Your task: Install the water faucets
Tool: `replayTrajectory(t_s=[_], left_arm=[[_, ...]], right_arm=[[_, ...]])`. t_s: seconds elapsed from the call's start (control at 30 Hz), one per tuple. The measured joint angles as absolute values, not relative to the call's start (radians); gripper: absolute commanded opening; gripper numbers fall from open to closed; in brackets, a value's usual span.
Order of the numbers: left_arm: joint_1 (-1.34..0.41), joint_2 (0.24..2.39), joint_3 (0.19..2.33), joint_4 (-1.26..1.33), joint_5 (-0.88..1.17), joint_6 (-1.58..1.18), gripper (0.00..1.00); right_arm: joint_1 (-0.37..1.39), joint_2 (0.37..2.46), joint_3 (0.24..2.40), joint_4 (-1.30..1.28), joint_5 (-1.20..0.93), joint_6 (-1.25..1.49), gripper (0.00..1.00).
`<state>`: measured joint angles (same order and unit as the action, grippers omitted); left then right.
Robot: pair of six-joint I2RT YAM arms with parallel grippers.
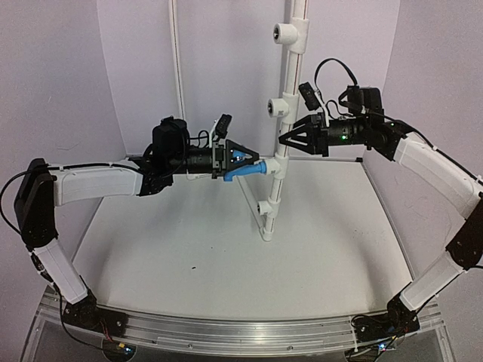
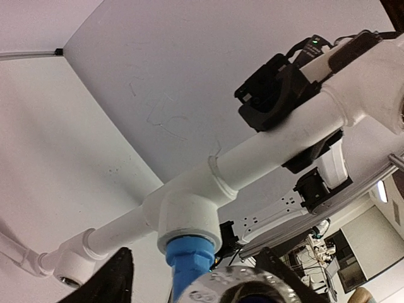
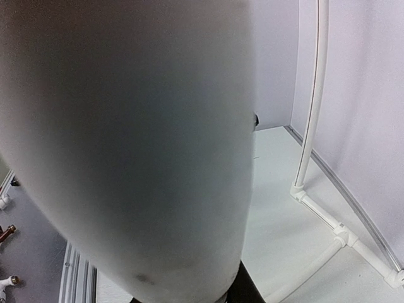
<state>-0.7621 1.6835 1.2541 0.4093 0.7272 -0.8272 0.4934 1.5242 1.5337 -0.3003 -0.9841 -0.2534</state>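
Note:
The bright-blue water faucet [image 1: 246,169] lies level, its end set into a white tee [image 1: 276,167] on the upright white pipe [image 1: 288,75]. In the left wrist view its blue stem [image 2: 189,264] enters the tee socket [image 2: 189,218], with the silvery round knob [image 2: 243,287] at the bottom edge. My left gripper [image 1: 255,163] straddles the faucet. A gap shows beside the left finger [image 2: 113,278], and any contact lower down is out of frame. My right gripper [image 1: 285,139] is shut on the pipe just above that tee. The blurred pipe [image 3: 132,145] fills the right wrist view.
More white tees sit on the pipe above [image 1: 281,105], at the top [image 1: 291,32] and below [image 1: 266,206]. Its foot [image 1: 267,234] stands mid-table. A thin white tube [image 1: 178,68] runs up the back wall. An aluminium rail [image 1: 226,329] lines the near edge.

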Motion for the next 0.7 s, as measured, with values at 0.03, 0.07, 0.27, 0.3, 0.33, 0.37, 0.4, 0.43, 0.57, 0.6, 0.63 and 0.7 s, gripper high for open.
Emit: replayTrajectory(t_s=[0.03,0.07,0.27,0.3,0.33,0.37,0.4,0.43,0.57,0.6,0.63,0.7], left_arm=[[-0.761,1.687,1.254,0.429,0.741,-0.835,0.52],[-0.76,1.689,1.254,0.446,0.751,-0.841,0.48],[-0.76,1.691,1.248,0.5,0.76,-0.854,0.3],[-0.759,1.691,1.248,0.501,0.755,-0.84,0.27],[-0.759,1.691,1.248,0.501,0.751,-0.83,0.25],[-0.759,1.691,1.249,0.499,0.747,-0.828,0.21],[-0.759,1.691,1.25,0.496,0.744,-0.827,0.17],[-0.759,1.691,1.253,0.489,0.742,-0.827,0.14],[-0.759,1.691,1.27,0.453,0.731,-0.831,0.03],[-0.759,1.691,1.272,0.448,0.73,-0.835,0.01],[-0.759,1.692,1.274,0.445,0.729,-0.839,0.0],[-0.758,1.694,1.275,0.445,0.729,-0.855,0.0]], right_arm=[[0.493,1.524,1.534,-0.301,-0.985,-0.254,0.0],[0.493,1.524,1.534,-0.301,-0.985,-0.254,0.0],[0.494,1.524,1.534,-0.3,-0.984,-0.253,0.0],[0.494,1.524,1.534,-0.3,-0.983,-0.252,0.0],[0.494,1.524,1.534,-0.299,-0.982,-0.252,0.0],[0.494,1.525,1.534,-0.299,-0.981,-0.253,0.0],[0.494,1.525,1.534,-0.3,-0.981,-0.253,0.0],[0.494,1.525,1.534,-0.299,-0.981,-0.253,0.0],[0.492,1.525,1.534,-0.299,-0.98,-0.25,0.0],[0.491,1.525,1.534,-0.299,-0.979,-0.25,0.0],[0.491,1.525,1.534,-0.299,-0.978,-0.249,0.0],[0.491,1.525,1.534,-0.299,-0.977,-0.249,0.0]])
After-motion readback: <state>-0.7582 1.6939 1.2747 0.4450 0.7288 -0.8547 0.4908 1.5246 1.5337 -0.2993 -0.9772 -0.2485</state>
